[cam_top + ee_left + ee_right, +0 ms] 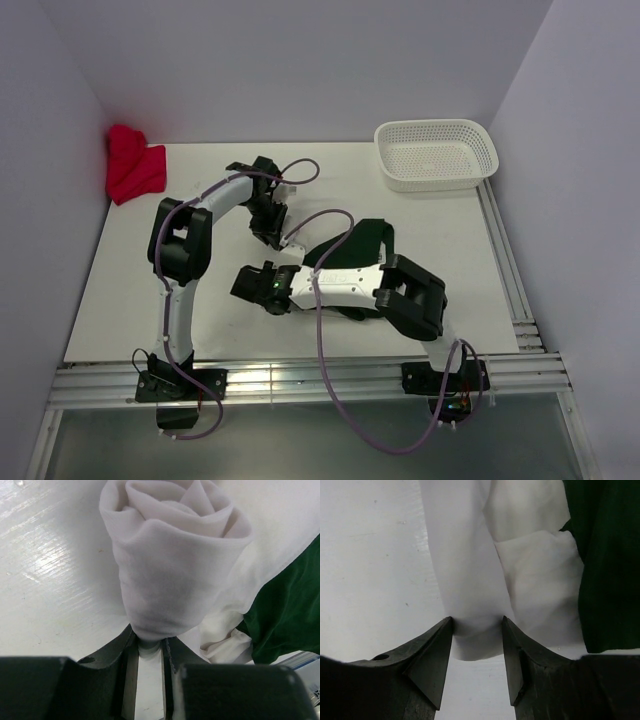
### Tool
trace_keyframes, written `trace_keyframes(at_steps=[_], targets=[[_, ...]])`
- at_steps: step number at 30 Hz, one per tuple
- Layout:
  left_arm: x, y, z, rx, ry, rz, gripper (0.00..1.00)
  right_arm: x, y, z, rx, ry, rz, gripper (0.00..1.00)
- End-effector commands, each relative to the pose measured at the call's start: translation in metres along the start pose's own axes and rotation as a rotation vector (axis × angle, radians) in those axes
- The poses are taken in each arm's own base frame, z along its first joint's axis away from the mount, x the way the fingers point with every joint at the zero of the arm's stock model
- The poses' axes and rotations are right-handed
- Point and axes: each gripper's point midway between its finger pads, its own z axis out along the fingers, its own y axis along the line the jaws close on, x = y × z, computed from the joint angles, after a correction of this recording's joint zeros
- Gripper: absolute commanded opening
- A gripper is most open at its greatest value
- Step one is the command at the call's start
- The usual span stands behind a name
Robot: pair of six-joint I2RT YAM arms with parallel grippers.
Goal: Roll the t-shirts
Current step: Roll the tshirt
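On the desk (50, 580), the left gripper (149, 647) clamps the rolled off-white t-shirt (170, 580); the right gripper (477, 622) straddles it, jaws apart: withdraw straight back, keeping the layers tight

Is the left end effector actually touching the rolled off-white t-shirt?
Touching. Left wrist view: the left end effector has the bottom end of the rolled off-white t-shirt pinched between its fingers, no gap on either side.
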Motion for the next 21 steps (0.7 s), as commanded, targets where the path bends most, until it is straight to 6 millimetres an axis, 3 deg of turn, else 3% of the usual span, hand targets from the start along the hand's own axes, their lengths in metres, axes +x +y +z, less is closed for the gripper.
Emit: trace_keyframes(at_steps=[1,5,8,11,12,14,16,17,18,20,21], targets=[[0.000,0.020,-0.007,-0.110,0.003,0.030,0.18,-0.004,-0.004,0.000,0.060,-0.039,-0.067,0.52],[-0.003,0.022,-0.006,-0.116,0.002,0.031,0.18,0.008,-0.002,0.009,0.074,-0.008,-0.092,0.51],[-0.003,0.021,-0.004,-0.114,0.007,0.031,0.18,0.014,0.003,0.013,0.049,0.012,-0.086,0.44],[-0.004,0.022,-0.003,-0.116,0.007,0.031,0.20,0.017,0.011,0.010,-0.008,0.031,-0.054,0.33],[-0.004,0.022,-0.003,-0.116,0.007,0.031,0.20,0.015,0.008,0.006,-0.024,0.035,-0.039,0.25],[-0.004,0.022,-0.003,-0.116,0.008,0.031,0.22,0.013,0.020,-0.001,-0.101,0.038,0.017,0.23],[-0.006,0.021,-0.003,-0.113,0.000,0.025,0.24,0.008,0.014,-0.009,-0.146,0.041,0.063,0.18],[-0.005,0.020,-0.003,-0.107,0.002,0.023,0.25,0.007,0.024,-0.014,-0.206,0.048,0.106,0.17],[-0.006,0.019,-0.004,-0.105,-0.001,0.021,0.28,0.007,0.013,-0.016,-0.215,0.055,0.132,0.15],[-0.007,0.017,-0.004,-0.093,-0.009,0.022,0.33,0.005,0.016,-0.018,-0.274,0.067,0.199,0.13],[-0.008,0.015,-0.006,-0.087,-0.014,0.026,0.38,0.010,0.002,-0.015,-0.268,0.079,0.226,0.12]])
